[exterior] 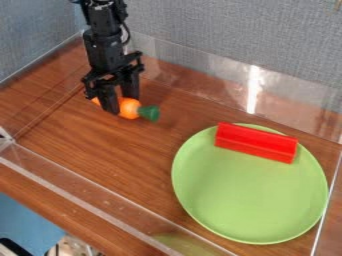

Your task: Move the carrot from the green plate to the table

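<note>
Just the one camera view here, looking down across the surface (94, 150) from its front corner. The pincer (118, 100) is pointing straight down at the far left part of the wood, black arm rising above it toward the top edge of the shot. Its two dark fingers (103, 97) are down at surface level, and the carrot (130, 109) is right there at the tips, orange body tucked against the pincer's lower right side, touching or all but touching the wood. The carrot's dark green stub pokes out further to the right of the pincer, clear of the fingers. The pincer is partly open; whether the fingers actually pinch the carrot or just sit against it, the angle doesn't let me say.

Now look away from the pincer, down and to the right, well apart from it: there's the green plate (214, 200), big, round and flat, lying near the front right corner. On its far side, the side nearer the pincer, sits a red block (255, 142), long and rectangular, lying flat on the plate's rim area. The carrot is off the plate, over by the pincer.

Clear acrylic walls (241, 82) run behind the pincer and along the left and front edges, with a blue-grey backdrop beyond them.
</note>
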You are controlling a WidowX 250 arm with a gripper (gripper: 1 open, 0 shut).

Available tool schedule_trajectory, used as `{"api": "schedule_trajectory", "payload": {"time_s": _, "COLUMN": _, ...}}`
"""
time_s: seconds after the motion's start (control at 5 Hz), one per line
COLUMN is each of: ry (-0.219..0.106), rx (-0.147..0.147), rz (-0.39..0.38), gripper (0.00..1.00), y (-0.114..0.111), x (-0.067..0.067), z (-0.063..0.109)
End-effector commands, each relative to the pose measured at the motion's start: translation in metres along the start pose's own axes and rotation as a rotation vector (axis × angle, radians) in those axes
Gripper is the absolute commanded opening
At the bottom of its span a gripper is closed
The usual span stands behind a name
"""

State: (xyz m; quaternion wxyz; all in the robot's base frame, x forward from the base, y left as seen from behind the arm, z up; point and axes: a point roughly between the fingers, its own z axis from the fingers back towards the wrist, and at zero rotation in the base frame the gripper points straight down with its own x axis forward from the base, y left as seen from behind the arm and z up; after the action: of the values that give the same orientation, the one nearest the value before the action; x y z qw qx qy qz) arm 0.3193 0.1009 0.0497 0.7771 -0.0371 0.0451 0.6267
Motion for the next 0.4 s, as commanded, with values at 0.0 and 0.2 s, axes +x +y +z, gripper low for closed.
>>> {"api": "schedule_trajectory", "payload": {"time_s": 0.0, "ry": -0.035, "rx": -0.049, "rz": -0.011, "gripper": 1.0, "y": -0.0013, "x": -0.0072, "z": 0.0202}}
{"api": "schedule_trajectory", "payload": {"time_s": 0.2, "ry": -0.03, "rx": -0.056, "rz": -0.018, "gripper": 1.0, "y": -0.0014, "x": -0.0092, "z": 0.03}}
